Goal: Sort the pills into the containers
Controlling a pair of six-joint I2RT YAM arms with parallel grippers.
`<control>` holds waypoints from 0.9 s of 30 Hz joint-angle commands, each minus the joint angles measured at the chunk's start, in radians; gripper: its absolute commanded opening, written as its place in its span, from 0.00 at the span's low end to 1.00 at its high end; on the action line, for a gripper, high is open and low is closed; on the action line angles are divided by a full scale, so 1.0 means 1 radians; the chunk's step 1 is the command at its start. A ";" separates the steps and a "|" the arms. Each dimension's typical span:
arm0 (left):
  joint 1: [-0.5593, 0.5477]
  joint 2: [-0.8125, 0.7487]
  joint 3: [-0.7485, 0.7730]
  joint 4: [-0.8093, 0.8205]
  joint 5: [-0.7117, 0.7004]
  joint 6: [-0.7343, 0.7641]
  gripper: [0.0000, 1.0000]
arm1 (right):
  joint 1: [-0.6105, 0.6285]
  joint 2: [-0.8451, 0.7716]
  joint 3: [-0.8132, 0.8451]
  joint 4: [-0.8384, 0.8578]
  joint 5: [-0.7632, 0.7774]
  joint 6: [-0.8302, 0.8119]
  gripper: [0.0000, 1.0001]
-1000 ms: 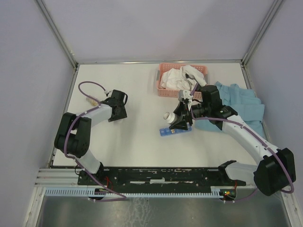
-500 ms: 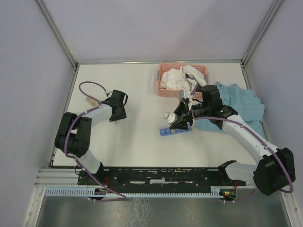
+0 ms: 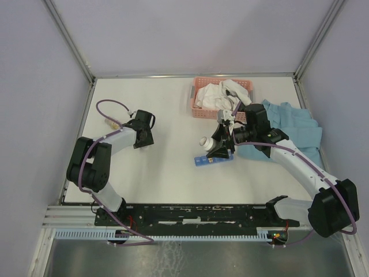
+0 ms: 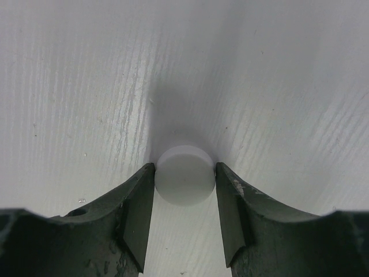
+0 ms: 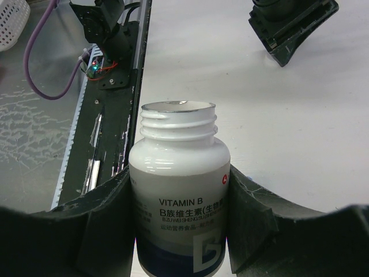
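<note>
My right gripper [image 5: 181, 182] is shut on a white vitamin bottle [image 5: 179, 190] with no cap, its open mouth [image 5: 177, 107] facing the left arm. In the top view this bottle [image 3: 204, 141] lies tilted just above the blue containers strip [image 3: 203, 161], which rests on the table partly under the right gripper [image 3: 222, 149]. My left gripper [image 4: 185, 172] is down on the table at the left [image 3: 144, 140]. Its two fingertips [image 4: 144, 184] touch both sides of a white round cap [image 4: 184, 182]. A few pills are in view in the blue strip.
A pink basket [image 3: 200, 111] of white cloth stands at the back. A teal cloth [image 3: 297, 130] lies beneath the right arm. A small bottle with tan contents [image 3: 109, 122] lies by the left arm. The black rail [image 3: 190, 213] runs along the near edge.
The left jaws have narrowed over the last second. In the top view neither arm nor the bottle has visibly shifted.
</note>
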 commanded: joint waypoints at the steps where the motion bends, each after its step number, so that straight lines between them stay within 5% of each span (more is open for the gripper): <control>1: 0.003 -0.024 -0.006 0.015 0.027 0.017 0.52 | -0.006 0.002 0.048 0.019 -0.040 -0.015 0.01; 15: 0.000 -0.142 -0.043 0.061 0.145 0.020 0.37 | -0.007 0.003 0.050 -0.013 -0.028 -0.058 0.01; 21: -0.014 -0.370 -0.199 0.305 0.531 -0.046 0.36 | -0.006 0.005 0.055 -0.096 0.025 -0.184 0.01; 24: -0.026 -0.462 -0.312 0.526 0.810 -0.175 0.36 | -0.007 -0.003 0.062 -0.153 0.088 -0.285 0.01; 27: -0.065 -0.517 -0.393 0.763 0.937 -0.335 0.36 | -0.007 -0.015 0.058 -0.168 0.141 -0.321 0.01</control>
